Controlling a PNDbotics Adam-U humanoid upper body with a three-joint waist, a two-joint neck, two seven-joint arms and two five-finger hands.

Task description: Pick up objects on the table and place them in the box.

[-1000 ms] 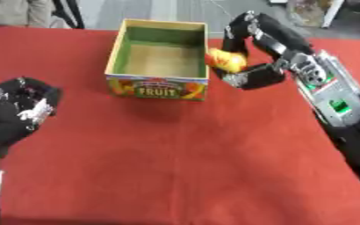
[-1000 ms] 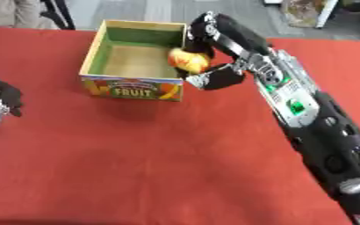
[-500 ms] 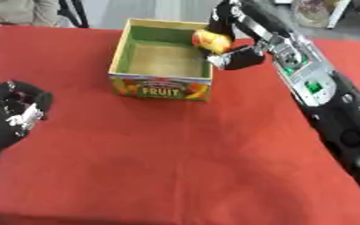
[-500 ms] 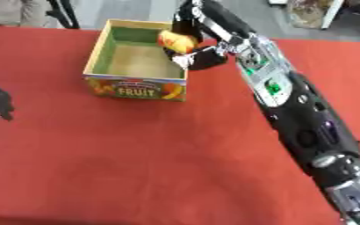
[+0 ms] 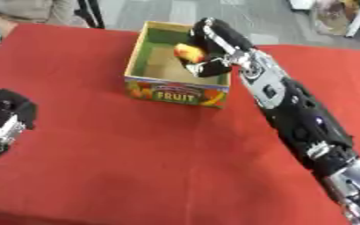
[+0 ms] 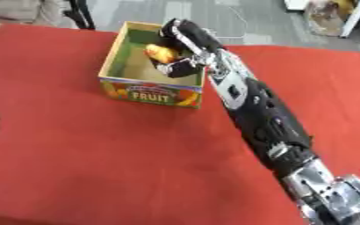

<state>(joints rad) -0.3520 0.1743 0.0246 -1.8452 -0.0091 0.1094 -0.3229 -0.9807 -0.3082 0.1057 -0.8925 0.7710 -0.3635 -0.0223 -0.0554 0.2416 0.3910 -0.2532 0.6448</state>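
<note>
Yellow fruit (image 6: 161, 53) is gripped by right hand (image 5: 211, 52) over box (image 5: 177, 94), at 12 o'clock. Should be lowered inside before fingers are opened. Left hand (image 5: 5, 119), 9 o'clock: fingers curled, empty.

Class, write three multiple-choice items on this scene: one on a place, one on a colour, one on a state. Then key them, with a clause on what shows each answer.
1. Where is the yellow-orange object?
A. lying on the cloth in front of the box
B. over the open box, in the right hand
C. beside the left hand

2. What colour is the tablecloth?
A. red
B. blue
C. white

3. How are the right hand's fingers?
A. straight, touching nothing
B. flat on the cloth
C. curled round the object

Key:
1 B: the yellow-orange object sits over the inside of the box.
2 A: the tablecloth is red all round the box.
3 C: the right hand wraps the object; the left hand rests apart at the left edge.
</note>
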